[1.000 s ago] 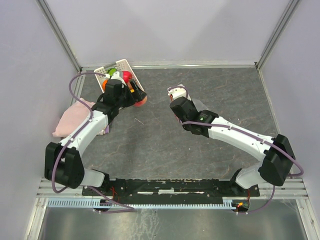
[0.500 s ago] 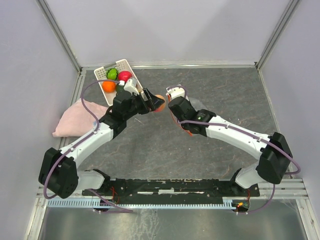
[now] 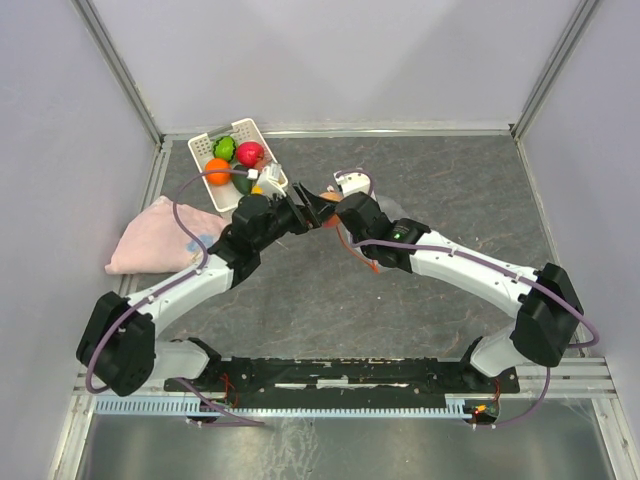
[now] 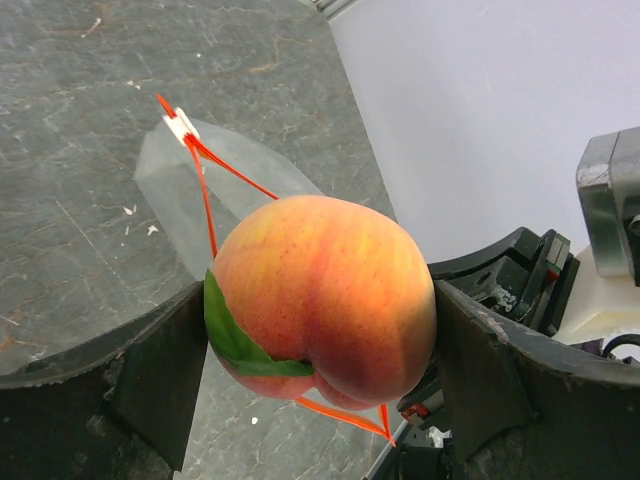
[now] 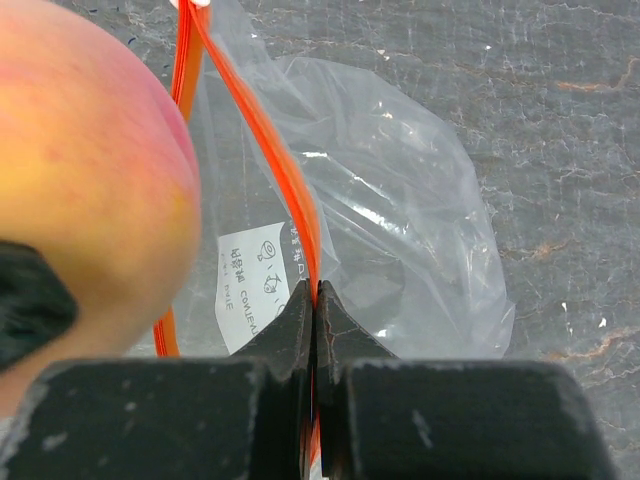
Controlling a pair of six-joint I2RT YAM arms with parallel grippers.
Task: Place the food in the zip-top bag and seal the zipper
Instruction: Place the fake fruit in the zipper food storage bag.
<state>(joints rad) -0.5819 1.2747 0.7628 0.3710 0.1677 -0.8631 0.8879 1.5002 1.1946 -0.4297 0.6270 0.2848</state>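
My left gripper (image 3: 312, 205) grips a peach toy fruit (image 4: 325, 297) and holds it over the open mouth of the clear zip-top bag (image 5: 400, 230). My right gripper (image 5: 315, 300) is shut on the bag's orange-red zipper strip (image 5: 285, 170) and holds one lip up. The peach also fills the left of the right wrist view (image 5: 90, 190). The bag hangs above the dark table. More food, orange (image 3: 217, 171), dark green (image 3: 224, 147) and red-pink (image 3: 250, 152), sits in the white basket (image 3: 262, 140).
The white perforated basket stands at the back left of the table. A pink cloth (image 3: 155, 233) lies at the left edge. Grey walls and metal frame posts close in the table at the back and sides.
My left gripper has carried the peach from beside the basket rightward to the bag mouth at my right gripper. The right arm has barely moved and keeps its hold on the zipper.
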